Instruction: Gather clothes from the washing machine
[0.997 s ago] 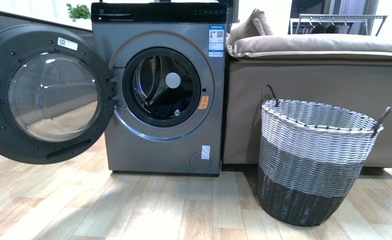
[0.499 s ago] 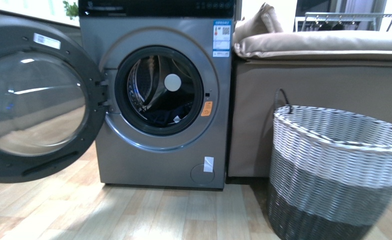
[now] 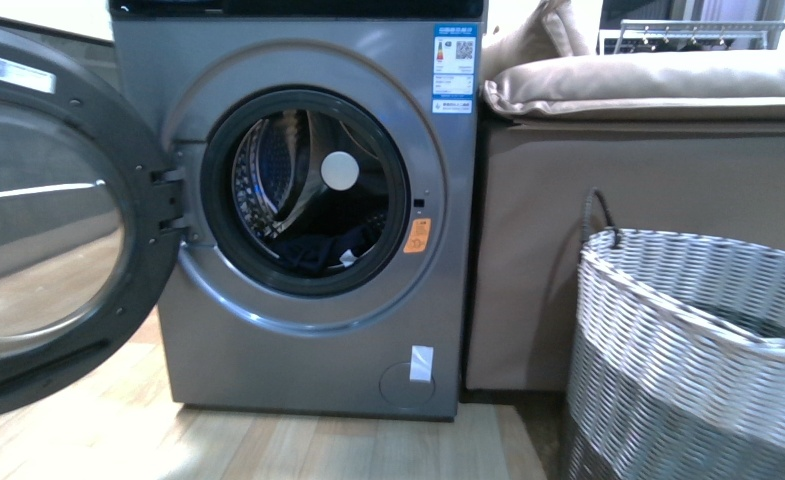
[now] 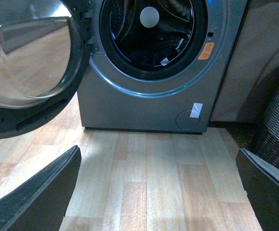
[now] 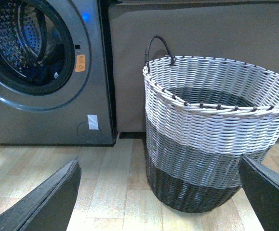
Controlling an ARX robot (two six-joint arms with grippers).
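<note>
Lying in the washing machine point(image 3: 298, 345), dim clothes point(image 3: 313, 250) seem well beyond both spread jaws.

clothes point(image 3: 320, 250) mostly hidden, basket point(image 3: 690, 335) cropped right

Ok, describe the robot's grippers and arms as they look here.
Only the wrist views show them. The left gripper has two flat, wedge-shaped fingers, matte black with paler edges; the right gripper looks the same. No cables or markings show. The arms are out of view.
</note>
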